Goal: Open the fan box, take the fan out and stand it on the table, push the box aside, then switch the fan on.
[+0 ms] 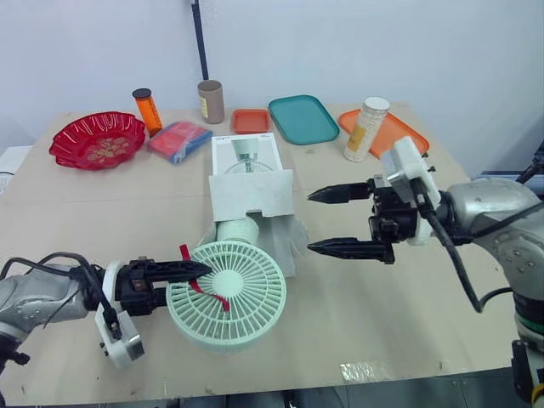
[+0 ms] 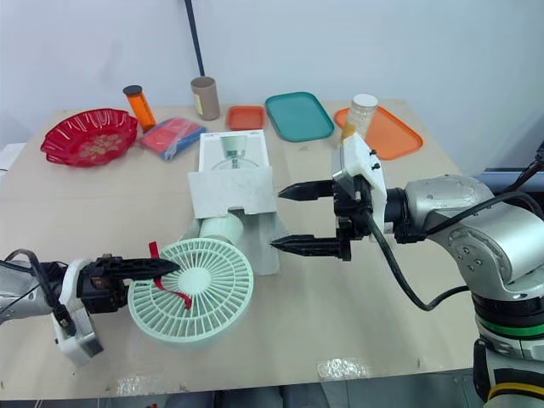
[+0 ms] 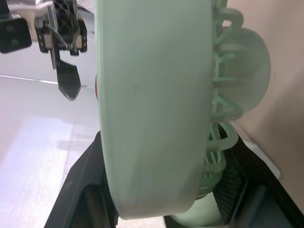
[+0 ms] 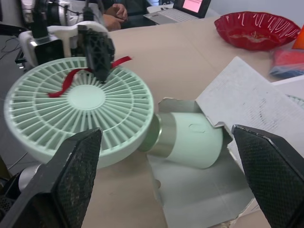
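A mint-green fan lies on its side; its round head (image 1: 225,293) faces up near the table's front edge. Its cylindrical base (image 1: 236,231) rests at the mouth of the open white fan box (image 1: 246,174). A red ribbon (image 1: 204,285) hangs on the grille. My left gripper (image 1: 200,274) is shut on the fan head's left rim; in the left wrist view the rim (image 3: 152,109) sits between the two fingers. My right gripper (image 1: 311,221) hovers open just right of the box mouth, holding nothing, with the fan (image 4: 80,109) and the torn box flaps (image 4: 247,104) ahead of it.
Along the far edge stand a red bowl (image 1: 98,140), an orange bottle (image 1: 147,110), a brown tube (image 1: 211,102), a red and blue packet (image 1: 178,140), a small orange tray (image 1: 251,121), a teal tray (image 1: 303,119), and a white canister (image 1: 367,129) in front of an orange tray (image 1: 399,132).
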